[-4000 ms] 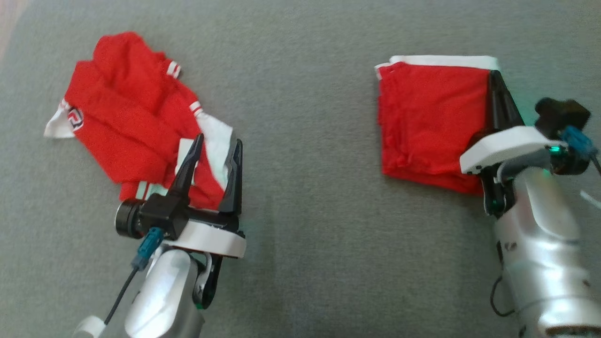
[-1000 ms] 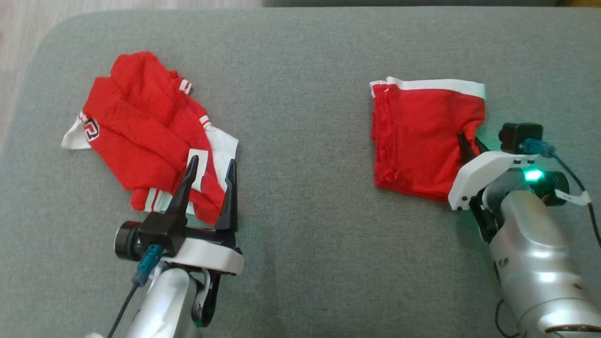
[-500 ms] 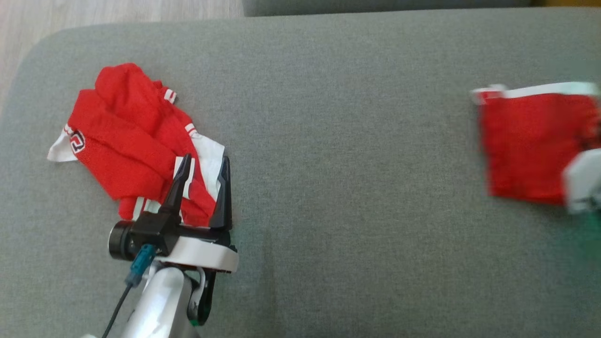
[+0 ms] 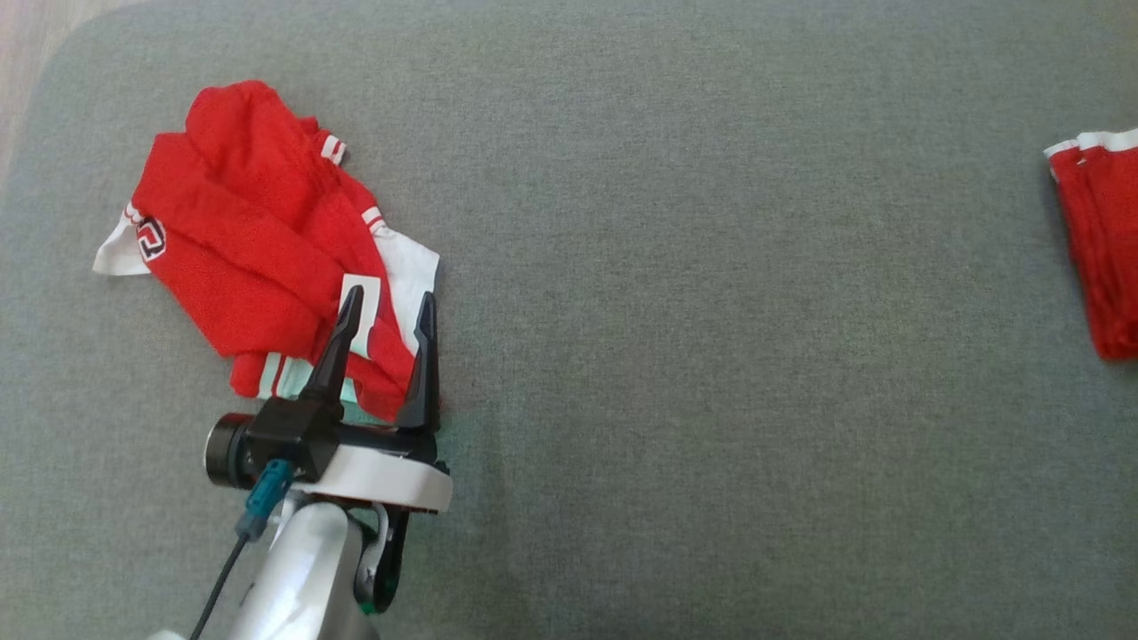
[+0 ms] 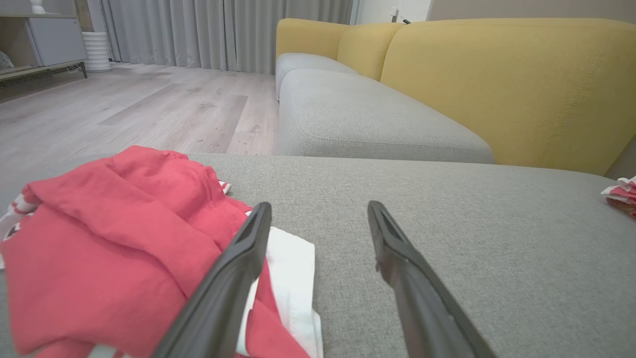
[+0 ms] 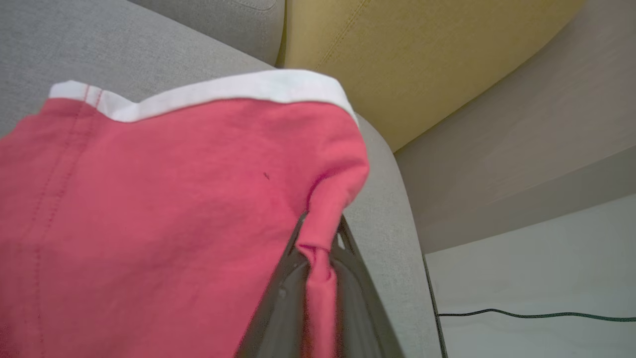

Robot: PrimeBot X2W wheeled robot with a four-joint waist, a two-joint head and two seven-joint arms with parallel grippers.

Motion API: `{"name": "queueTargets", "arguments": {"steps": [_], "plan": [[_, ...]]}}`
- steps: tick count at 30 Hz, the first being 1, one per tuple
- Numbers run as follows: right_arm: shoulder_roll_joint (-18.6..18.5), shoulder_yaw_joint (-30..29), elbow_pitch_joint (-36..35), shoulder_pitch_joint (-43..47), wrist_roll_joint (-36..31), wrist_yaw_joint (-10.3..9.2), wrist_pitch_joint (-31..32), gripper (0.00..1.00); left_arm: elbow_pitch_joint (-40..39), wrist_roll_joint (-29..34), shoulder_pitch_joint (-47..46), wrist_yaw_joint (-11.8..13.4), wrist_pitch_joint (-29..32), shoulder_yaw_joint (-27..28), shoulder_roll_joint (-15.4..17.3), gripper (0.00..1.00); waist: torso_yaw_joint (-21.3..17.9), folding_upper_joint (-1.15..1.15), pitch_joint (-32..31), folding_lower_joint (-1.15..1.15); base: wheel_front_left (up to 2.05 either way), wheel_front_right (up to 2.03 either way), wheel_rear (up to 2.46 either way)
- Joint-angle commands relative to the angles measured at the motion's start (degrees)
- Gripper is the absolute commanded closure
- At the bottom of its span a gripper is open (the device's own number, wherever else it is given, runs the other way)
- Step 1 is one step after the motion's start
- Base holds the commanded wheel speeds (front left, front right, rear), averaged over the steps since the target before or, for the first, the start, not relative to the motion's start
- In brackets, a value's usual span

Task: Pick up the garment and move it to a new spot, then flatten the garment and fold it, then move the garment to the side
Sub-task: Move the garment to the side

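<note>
The folded red garment (image 4: 1101, 258) with a white band lies at the far right edge of the grey cushion (image 4: 711, 356). In the right wrist view my right gripper (image 6: 321, 224) is shut on a bunched edge of this garment (image 6: 174, 199), close to the cushion's right end. The garment's corner (image 5: 623, 191) also shows far right in the left wrist view. My left gripper (image 4: 388, 295) stands open at the lower left, its fingers over the near edge of a crumpled red and white garment (image 4: 240, 240). Nothing sits between that gripper's (image 5: 319, 208) fingers.
A yellow sofa back (image 5: 497, 84) rises behind the cushion, with another grey seat (image 5: 357, 114) beyond. Wooden floor (image 5: 124, 104) lies to the far left. A thin cable (image 6: 521, 314) runs across the pale floor past the cushion's right end.
The folded garment has slid right to the head view's edge, pulled by my right gripper, which has left that view. The head camera has shifted slightly. My left gripper stays open by the crumpled garment.
</note>
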Motion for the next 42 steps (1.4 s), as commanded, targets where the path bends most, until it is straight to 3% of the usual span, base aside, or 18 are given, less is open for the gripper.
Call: {"name": "queueTargets", "arguments": {"steps": [1, 6, 7, 8, 9, 17, 29, 32, 36, 42], "plan": [[-1.1, -0.5, -2.5, 0.4, -0.9, -0.11, 0.0, 1.0, -1.8, 0.3, -2.3, 0.0, -0.5, 1.9, 0.3, 0.0, 0.1, 0.0, 0.2, -0.01, 0.0, 0.0, 0.0], [-0.1, -4.1, -3.9, 1.5, -2.2, -0.11, 0.9, 1.0, -1.6, 0.4, -2.6, -0.1, -0.5, 2.2, 0.3, 0.0, 0.0, 0.0, 0.3, -0.01, 0.0, 0.0, 0.0], [0.3, -4.8, -4.2, 1.6, -2.3, -0.11, 0.9, 0.9, -1.6, 0.4, -2.7, -0.1, -0.5, 2.3, 0.3, 0.0, 0.0, 0.0, 0.3, -0.01, 0.0, 0.0, 0.0], [0.8, -5.4, -4.3, 1.7, -2.1, -0.11, 0.8, 0.18, -1.5, 0.5, -2.7, -0.1, -0.5, 2.4, 0.3, 0.0, 0.0, 0.0, 0.2, -0.01, 0.0, 0.0, 0.0], [1.4, -6.1, -4.5, 1.7, -1.9, -0.11, 0.6, 0.0, -1.4, 0.5, -2.8, -0.1, -0.5, 2.5, 0.3, 0.0, -0.1, 0.0, 0.1, -0.01, 0.0, 0.0, 0.0], [6.5, -6.3, -7.1, 0.5, -1.0, -0.11, -3.5, 0.0, -0.9, 0.5, -2.3, 0.0, -0.5, 2.8, 0.3, 0.0, -1.0, 0.0, -2.2, -0.01, 0.0, 0.0, 0.0], [23.0, 2.6, -19.1, -0.3, 12.6, -0.11, -11.8, 0.0, -1.7, 0.6, 0.8, 0.3, -0.5, 4.8, 0.3, 0.0, -2.5, 0.0, -9.9, -0.01, 0.0, 0.0, 0.0], [25.4, 4.0, -22.2, 1.4, 15.7, -0.11, -12.2, 0.0, -1.8, 0.7, 1.4, 0.3, -0.5, 5.0, 0.3, 0.0, -2.4, 0.0, -10.8, -0.01, 0.0, 0.0, 0.0], [27.7, 6.9, -27.7, 7.6, 21.5, -0.11, -13.6, 0.0, -2.0, 0.5, 2.5, 0.2, -0.5, 5.1, 0.3, 0.0, -1.9, 0.0, -12.1, -0.01, 0.0, 0.0, 0.0], [28.2, 11.7, -34.2, 23.1, 30.3, -0.11, -16.6, 0.0, -2.3, 0.4, 5.5, 0.5, -0.5, 4.9, 0.3, 0.0, -1.5, 0.0, -13.6, -0.01, 0.0, 0.0, 0.0]]}}
